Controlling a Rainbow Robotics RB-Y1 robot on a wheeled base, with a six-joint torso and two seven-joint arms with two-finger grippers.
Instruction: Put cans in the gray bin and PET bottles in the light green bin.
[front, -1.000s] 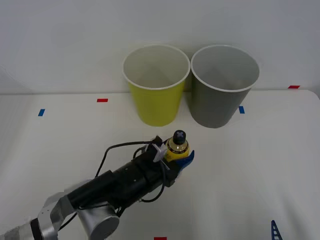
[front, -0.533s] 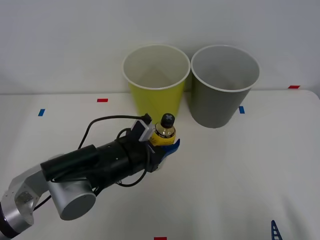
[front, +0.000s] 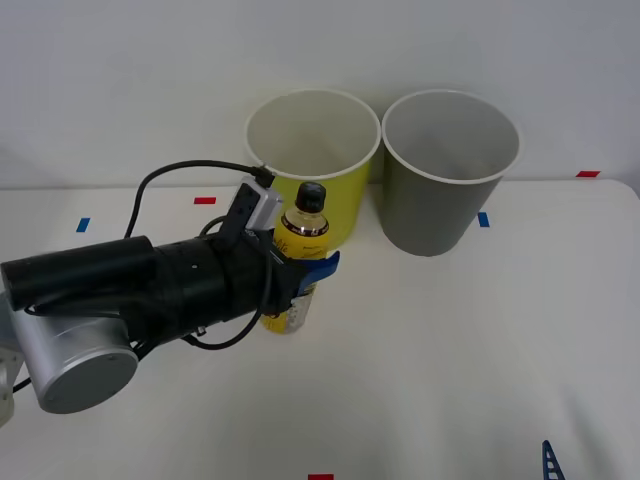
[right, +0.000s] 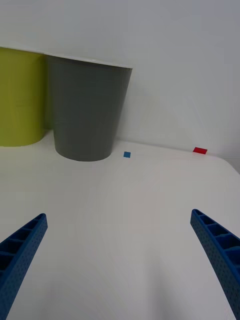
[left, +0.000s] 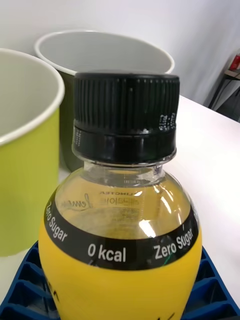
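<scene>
My left gripper (front: 305, 275) is shut on the PET bottle (front: 297, 250), a small yellow bottle with a dark round cap, held upright above the table just in front of the light green bin (front: 312, 165). In the left wrist view the PET bottle (left: 120, 230) stands close up between the blue fingers (left: 20, 292), with the light green bin (left: 25, 160) and the gray bin (left: 107, 52) behind it. The gray bin (front: 448, 170) stands right of the green one. My right gripper (right: 120, 255) is open low over bare table, and its view takes in the gray bin (right: 89, 107).
Both bins stand side by side against the white back wall. Small red and blue tape marks (front: 204, 200) dot the white table. A blue fingertip of the right gripper (front: 551, 462) pokes in at the front right edge.
My left arm has lifted the bottle up off the table and carried it left and back, toward the light green bin's front. The right gripper has stayed put.
</scene>
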